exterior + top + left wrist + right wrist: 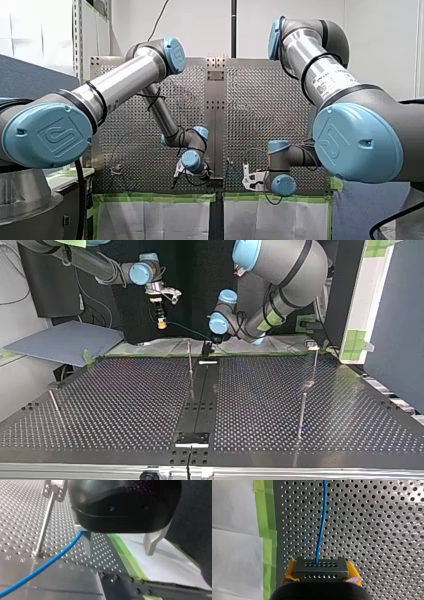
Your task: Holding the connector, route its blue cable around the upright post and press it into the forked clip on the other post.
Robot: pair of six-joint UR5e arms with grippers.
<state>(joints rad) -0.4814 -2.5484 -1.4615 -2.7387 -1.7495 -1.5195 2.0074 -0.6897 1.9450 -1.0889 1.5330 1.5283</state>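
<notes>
My right gripper (pixel 321 566) is shut on the dark grey connector (pixel 320 572), held between its yellow pads (pixel 289 571). The blue cable (pixel 321 530) leaves the connector and runs straight ahead over the perforated plate. In the top view my right gripper (pixel 161 319) holds the connector in the air at the far left, and the cable (pixel 187 330) slants toward my left gripper (pixel 206 349). My left gripper (pixel 120 552) is open, and the cable (pixel 50 561) passes close by one metal finger (pixel 88 545). An upright post (pixel 45 527) with a bracket at its top stands just beyond.
Several thin posts rise from the perforated table (pixel 125 405): one near the middle (pixel 190 360), two at the top view's right (pixel 315 365) (pixel 301 415), one at its left (pixel 55 407). Green tape (pixel 125 552) and white sheet line the table's far edge.
</notes>
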